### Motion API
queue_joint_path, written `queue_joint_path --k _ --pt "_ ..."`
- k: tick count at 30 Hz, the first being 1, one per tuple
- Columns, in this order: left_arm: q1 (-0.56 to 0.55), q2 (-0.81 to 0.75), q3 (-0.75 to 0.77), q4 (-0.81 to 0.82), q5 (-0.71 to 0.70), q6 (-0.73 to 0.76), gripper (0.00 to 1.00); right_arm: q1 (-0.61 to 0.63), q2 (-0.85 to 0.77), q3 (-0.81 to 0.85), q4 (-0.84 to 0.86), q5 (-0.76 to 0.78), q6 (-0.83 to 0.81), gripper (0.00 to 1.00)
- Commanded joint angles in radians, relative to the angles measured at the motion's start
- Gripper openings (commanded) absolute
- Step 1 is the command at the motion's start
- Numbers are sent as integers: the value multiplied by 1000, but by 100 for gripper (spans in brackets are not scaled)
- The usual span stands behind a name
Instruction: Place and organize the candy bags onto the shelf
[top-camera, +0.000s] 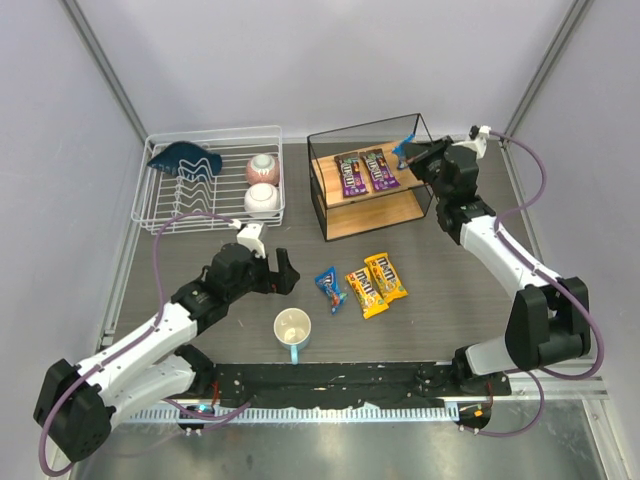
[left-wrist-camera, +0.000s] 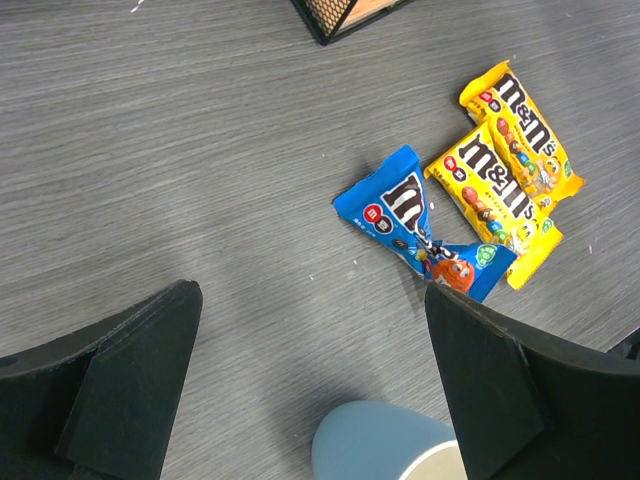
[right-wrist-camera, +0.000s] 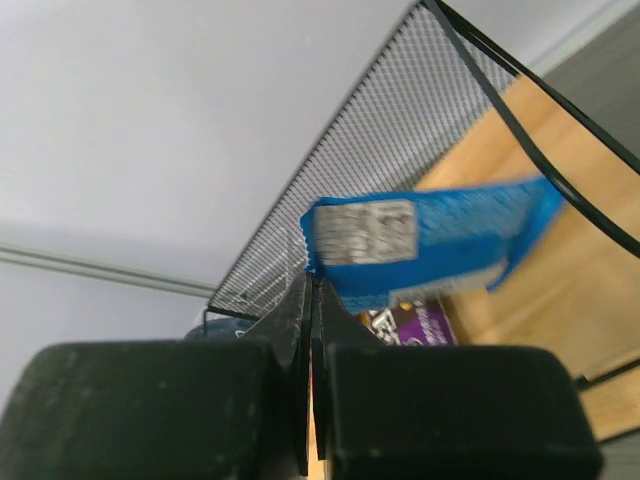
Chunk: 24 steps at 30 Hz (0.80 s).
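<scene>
Though tiny overhead, blue pkt (right-wrist-camera: 430, 240) pinched.

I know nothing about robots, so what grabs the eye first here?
The right gripper pinches a blue candy bag at the right end of the shelf, where two purple bags lie on the top board. On the grey table, two yellow bags and another blue bag make a bright cluster before the open left gripper.

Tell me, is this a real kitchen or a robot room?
Likely a robot test booth, not a kitchen: plain white walls box in one grey table, a left arm and right arm are bolted at its edge, and a dish rack and shelf sit like props.
</scene>
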Motion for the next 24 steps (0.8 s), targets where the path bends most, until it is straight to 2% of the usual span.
queue_joint_path --k 1,13,24 --pt "-5 16 23 18 1 18 100 -4 -40 -68 71 -7 31 1" --pt "-5 6 21 11 -7 16 100 -10 -60 -101 68 11 41 1" --pt "-6 13 24 17 1 16 100 -53 -105 -201 54 36 70 1"
